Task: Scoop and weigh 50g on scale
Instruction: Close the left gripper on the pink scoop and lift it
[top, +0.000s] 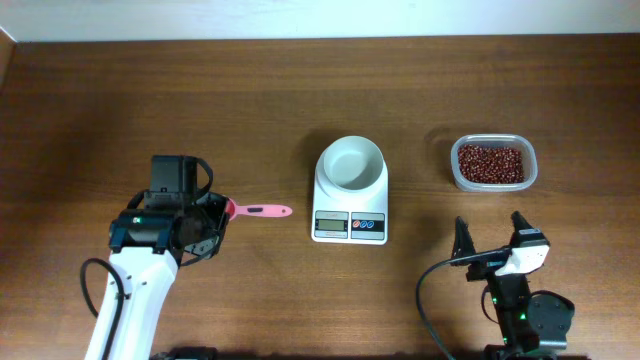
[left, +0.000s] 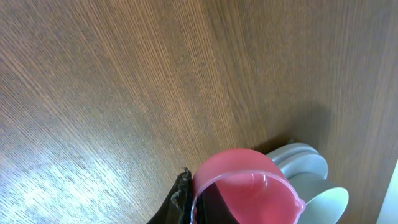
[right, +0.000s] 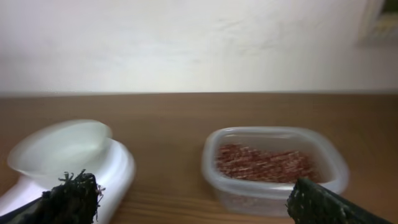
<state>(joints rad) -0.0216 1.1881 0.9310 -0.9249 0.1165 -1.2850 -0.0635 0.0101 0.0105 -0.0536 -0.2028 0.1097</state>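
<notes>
- Beans (top: 491, 163) — small red-brown ovals — fill clear rounded tub (top: 533, 168), upper right.
- Left gripper (top: 222, 212), lower left, clamps smooth pink scoop (top: 265, 211).
- Right gripper (top: 492, 235), lower right, gapes wide — empty.

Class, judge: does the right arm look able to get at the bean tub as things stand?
Probably yes: the open right gripper faces the tub, and nothing stands between them.

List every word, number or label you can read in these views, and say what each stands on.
No text can be read in any view.
LCD display on the scale: any digits too small to read.
red and blue buttons: markings too small to tell.
tub of beans and pink scoop: no print visible.
</notes>
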